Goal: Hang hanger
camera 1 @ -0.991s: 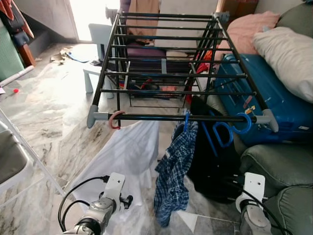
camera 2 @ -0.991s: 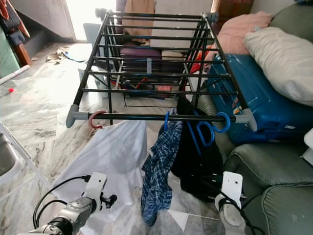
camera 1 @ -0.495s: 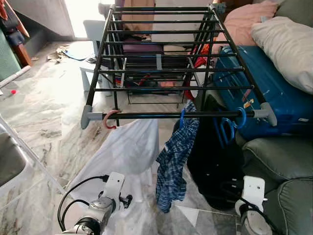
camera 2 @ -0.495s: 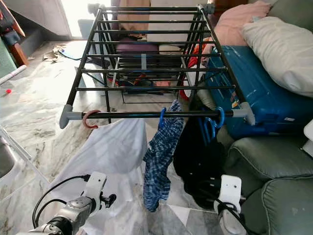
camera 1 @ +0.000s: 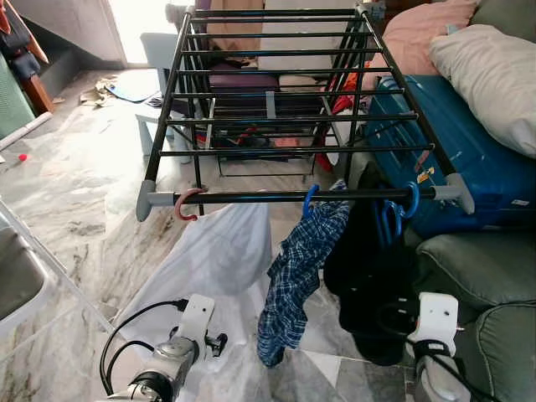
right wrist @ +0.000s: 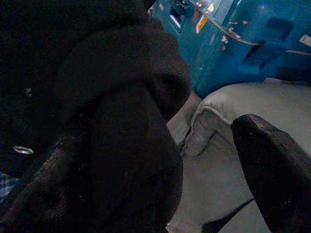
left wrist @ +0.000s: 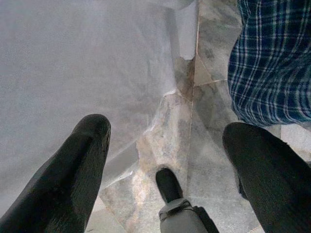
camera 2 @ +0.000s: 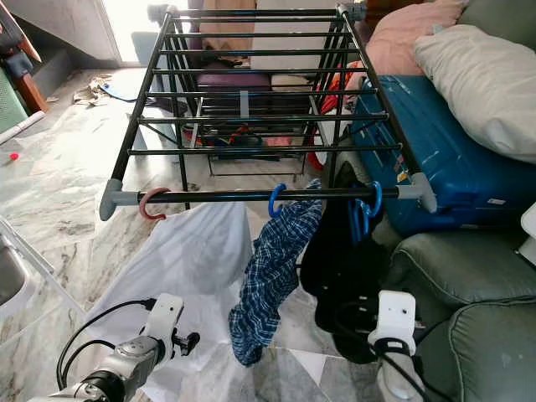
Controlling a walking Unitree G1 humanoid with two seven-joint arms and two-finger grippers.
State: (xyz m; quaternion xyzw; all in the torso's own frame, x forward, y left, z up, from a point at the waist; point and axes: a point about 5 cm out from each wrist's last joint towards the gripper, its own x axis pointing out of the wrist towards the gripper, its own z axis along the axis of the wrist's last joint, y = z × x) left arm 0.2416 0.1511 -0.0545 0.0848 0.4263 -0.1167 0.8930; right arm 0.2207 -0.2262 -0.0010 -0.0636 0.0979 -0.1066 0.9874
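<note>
Three hangers hook the drying rack (camera 1: 293,197) front bar: pink hanger (camera 1: 188,203) at 9 o'clock, blue hanger (camera 1: 409,201) at 3. Left pincer (left wrist: 167,160) and right pincer (right wrist: 160,170) hang open.

**Cluttered room with marble floor**

Grey-veined marble floor (camera 1: 75,193) runs toward a bright doorway (camera 1: 142,25) at the far end. A green sofa (camera 1: 481,280) stands on the right beside a blue suitcase (camera 1: 469,167) topped with a pale pillow (camera 1: 494,75). What looks like a small stool (camera 1: 159,59) sits farther back.
</note>
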